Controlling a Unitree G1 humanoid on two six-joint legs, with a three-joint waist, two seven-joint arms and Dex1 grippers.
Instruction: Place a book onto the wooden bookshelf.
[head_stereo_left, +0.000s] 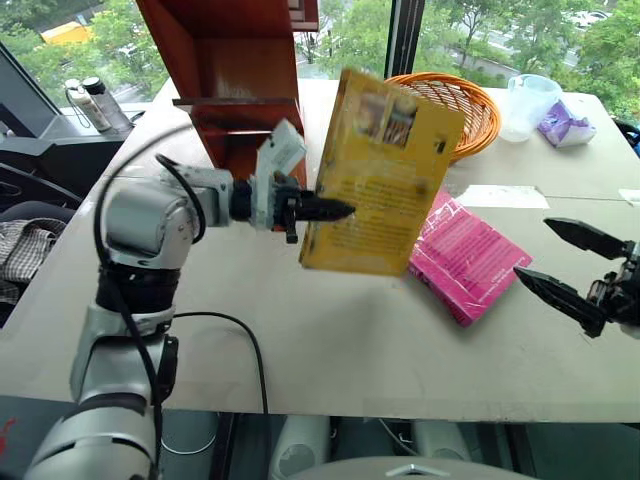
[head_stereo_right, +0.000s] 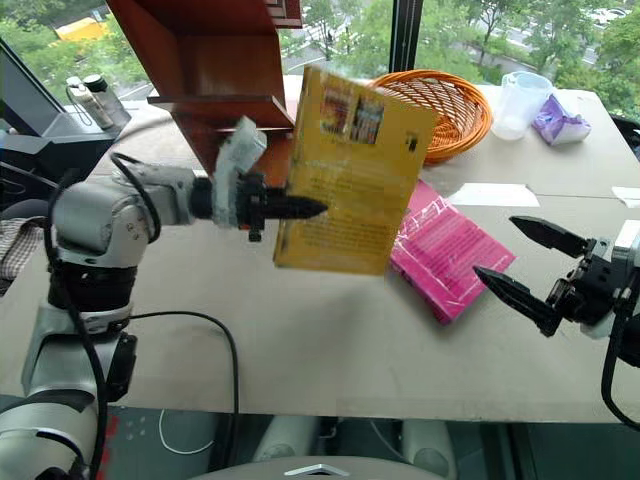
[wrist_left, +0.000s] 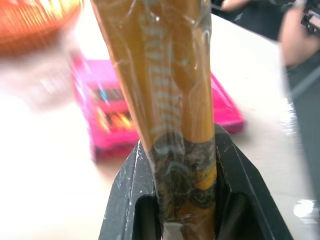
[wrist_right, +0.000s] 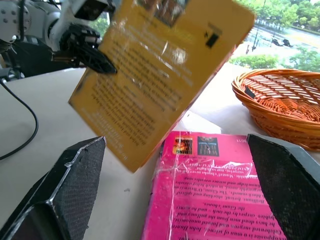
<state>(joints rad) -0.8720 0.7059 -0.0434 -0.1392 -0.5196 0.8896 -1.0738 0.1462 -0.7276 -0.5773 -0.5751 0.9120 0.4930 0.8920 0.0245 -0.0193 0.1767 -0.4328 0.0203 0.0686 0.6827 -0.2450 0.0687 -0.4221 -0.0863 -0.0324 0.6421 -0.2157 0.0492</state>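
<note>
The book (head_stereo_left: 385, 175), yellow-orange and plastic-wrapped, hangs upright and tilted above the table, its cover facing me. My left gripper (head_stereo_left: 335, 210) is shut on its left edge. In the left wrist view the yellow spine (wrist_left: 170, 100) runs up between the two black fingers (wrist_left: 125, 200). The wooden bookshelf (head_stereo_left: 235, 70), reddish-brown, stands at the back left, just behind the left hand and the book. My right gripper (head_stereo_left: 532, 247) is open at the right, above the table's front, holding nothing. In the right wrist view the book (wrist_right: 155, 75) hangs ahead of that gripper.
A magenta-pink book (head_stereo_left: 465, 255) lies flat on the white table (head_stereo_left: 330, 340), below and right of the held book. An orange wicker basket (head_stereo_left: 470, 105) sits behind it. A clear plastic jug (head_stereo_left: 528, 100) and a purple packet (head_stereo_left: 565, 122) stand at the back right. A black cable (head_stereo_left: 240, 340) trails off the front edge.
</note>
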